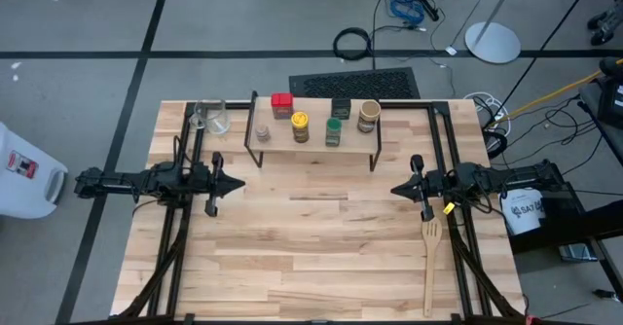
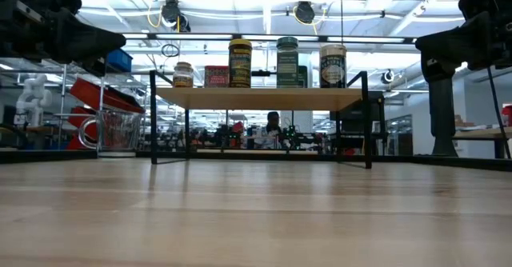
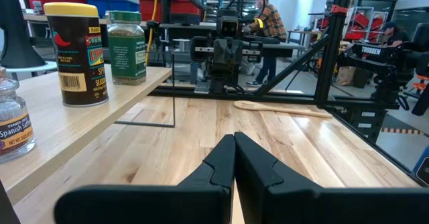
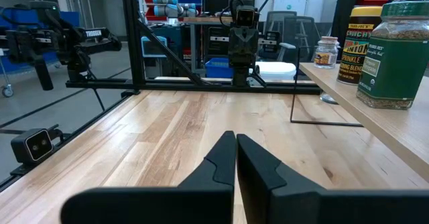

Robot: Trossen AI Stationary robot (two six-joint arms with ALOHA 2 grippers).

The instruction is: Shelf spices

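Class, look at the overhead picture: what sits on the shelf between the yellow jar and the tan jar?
In the high view, the green-lidded jar stands between the yellow jar and the tan jar, with the dark tin just behind it.

Left gripper (image 1: 237, 183) closed, right gripper (image 1: 396, 190) closed, arms facing each other

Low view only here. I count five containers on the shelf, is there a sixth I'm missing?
Observer: Yes. From above, a dark tin stands behind the green-lidded jar on the shelf.
Operator: Anything lying on the table off the shelf?
Observer: A wooden spatula lies flat by the right arm's side of the table.
Operator: And the grippers?
Observer: The left gripper and right gripper are both shut and empty, pointing at each other in front of the shelf.
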